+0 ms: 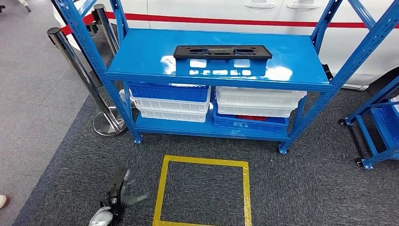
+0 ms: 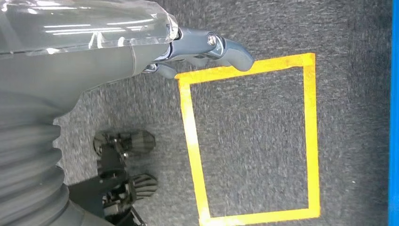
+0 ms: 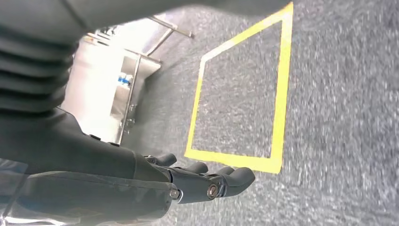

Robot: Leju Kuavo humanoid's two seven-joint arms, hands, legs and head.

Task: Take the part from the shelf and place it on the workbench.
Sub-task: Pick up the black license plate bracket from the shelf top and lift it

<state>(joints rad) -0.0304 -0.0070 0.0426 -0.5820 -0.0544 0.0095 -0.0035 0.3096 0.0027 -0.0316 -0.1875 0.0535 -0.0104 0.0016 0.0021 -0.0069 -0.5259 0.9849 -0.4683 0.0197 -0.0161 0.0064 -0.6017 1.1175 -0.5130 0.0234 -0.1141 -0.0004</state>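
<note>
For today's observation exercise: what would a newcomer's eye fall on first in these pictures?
Probably the bright blue shelf, with a flat black part lying on its top level. Next, the yellow taped square on the grey carpet in front of it, with the robot's left hand hanging beside it.

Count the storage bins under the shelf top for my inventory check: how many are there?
6 visible. Left stack: blue bin on top, two white bins beneath. Right stack: two white bins on top, blue bin beneath. More could sit hidden behind.
</note>
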